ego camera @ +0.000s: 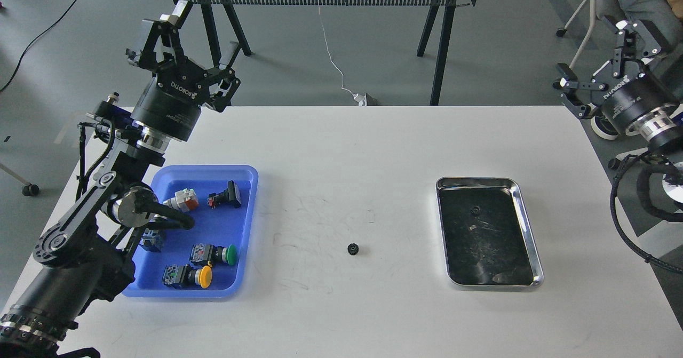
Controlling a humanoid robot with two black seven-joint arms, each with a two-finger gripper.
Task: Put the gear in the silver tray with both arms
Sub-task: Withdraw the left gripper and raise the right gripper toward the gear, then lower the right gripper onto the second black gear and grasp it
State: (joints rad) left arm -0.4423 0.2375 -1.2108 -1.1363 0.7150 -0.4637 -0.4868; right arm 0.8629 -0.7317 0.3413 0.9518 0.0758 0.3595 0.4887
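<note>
Gear [352, 249] on table btwn trays, well apart from both pincers.

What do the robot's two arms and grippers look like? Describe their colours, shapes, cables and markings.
Both arms are black and jointed, with silver wrist rings. The left gripper and right gripper are black and two-fingered, with white ROBOTIQ lettering on cylindrical bases. Black cables loop alongside each arm.

White table [373, 160]: blue tray [246, 224] left, small black gear [352, 249] centre, silver tray [528, 224] right, all apart
</note>
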